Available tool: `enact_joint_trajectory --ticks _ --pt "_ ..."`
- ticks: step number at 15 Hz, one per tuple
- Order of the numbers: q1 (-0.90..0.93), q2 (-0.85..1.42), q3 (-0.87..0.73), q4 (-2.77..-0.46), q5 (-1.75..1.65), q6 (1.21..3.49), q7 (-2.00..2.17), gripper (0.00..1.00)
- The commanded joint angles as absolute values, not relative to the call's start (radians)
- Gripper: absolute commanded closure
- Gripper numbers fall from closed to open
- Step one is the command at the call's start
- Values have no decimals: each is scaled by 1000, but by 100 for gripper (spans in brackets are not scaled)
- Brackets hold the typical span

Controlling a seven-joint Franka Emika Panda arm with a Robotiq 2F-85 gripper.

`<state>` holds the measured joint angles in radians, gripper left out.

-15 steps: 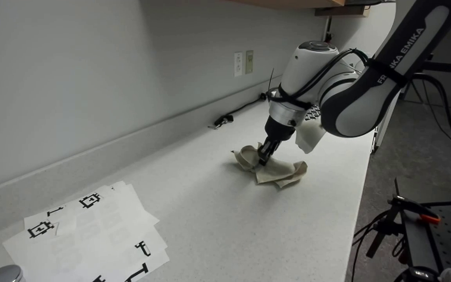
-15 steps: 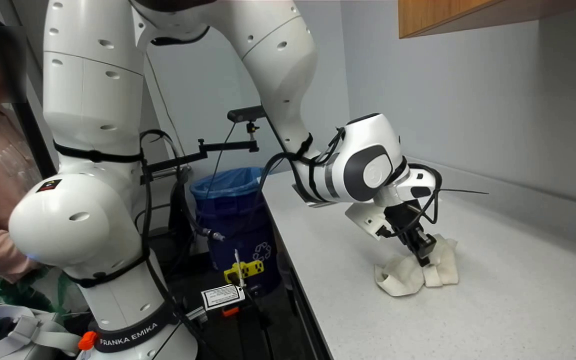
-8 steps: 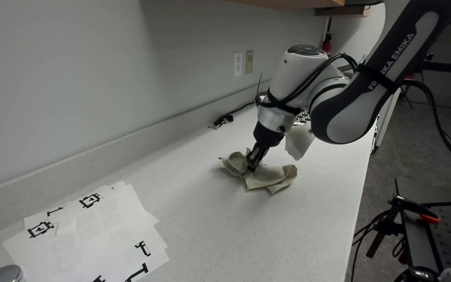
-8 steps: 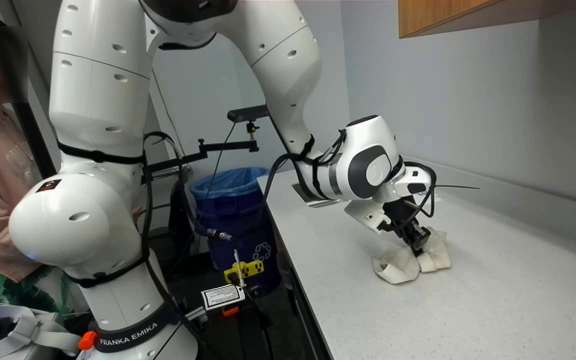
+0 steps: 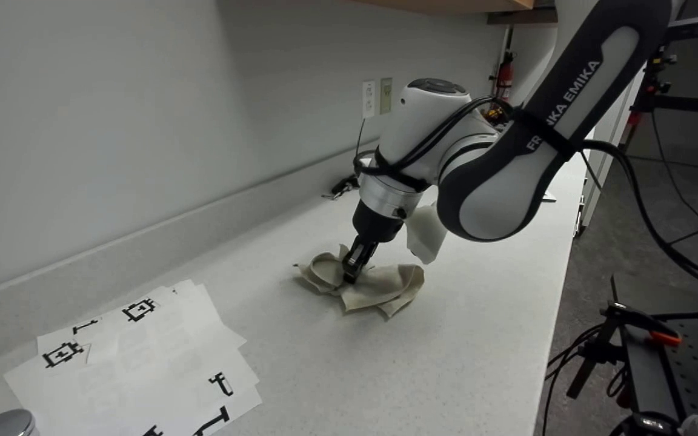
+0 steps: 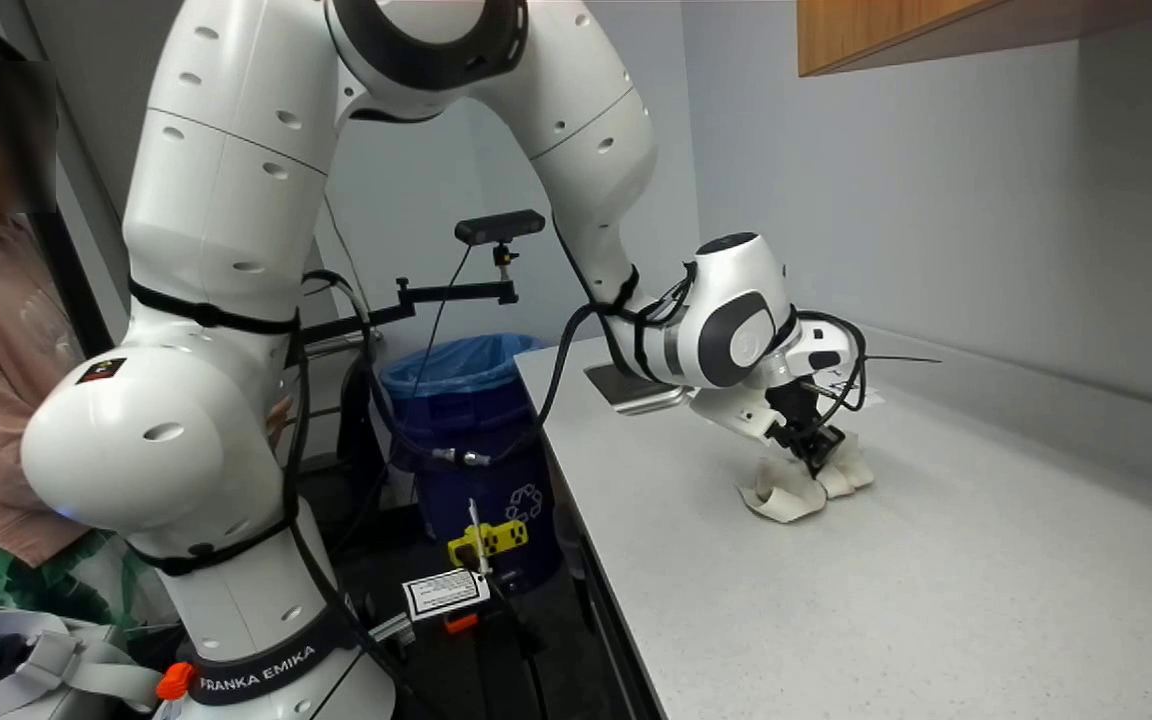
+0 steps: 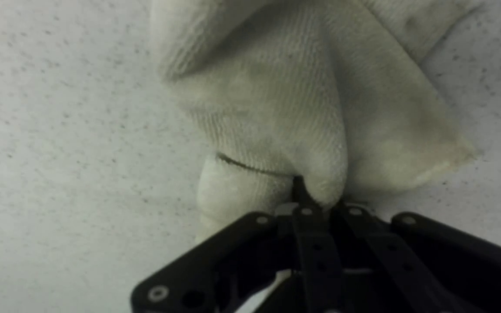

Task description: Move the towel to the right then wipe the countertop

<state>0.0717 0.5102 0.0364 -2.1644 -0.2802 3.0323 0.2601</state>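
Note:
A beige towel lies crumpled on the white speckled countertop [image 5: 397, 369] in both exterior views, here [image 5: 385, 286] and here [image 6: 781, 492]. It fills the upper middle of the wrist view [image 7: 268, 95]. My gripper [image 5: 351, 275] points down at a slant into the middle of the towel. In the wrist view the gripper [image 7: 326, 205] is shut on a pinched fold of the towel, with the fingers close together. The towel's ends spread out on both sides and rest on the counter. The very tips are partly hidden by the cloth.
Several printed white sheets [image 5: 143, 363] lie near the wall. A silver-topped object [image 5: 3, 424] stands at the corner. A black cable end [image 5: 344, 185] lies along the backsplash. A wooden cabinet [image 6: 896, 35] hangs overhead. A person [image 6: 6, 400] stands behind the arm.
My gripper has dragged the towel along the counter, toward the printed sheets in an exterior view. The arm followed. The grip on the towel looks the same.

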Motion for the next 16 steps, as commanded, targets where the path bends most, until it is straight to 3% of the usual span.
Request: enact_joint_trajectory --ticks 1,16 --pt "69 560 60 -2102 -183 3024 132 98" --pt "98 494 -208 -2222 -162 3076 140 98"
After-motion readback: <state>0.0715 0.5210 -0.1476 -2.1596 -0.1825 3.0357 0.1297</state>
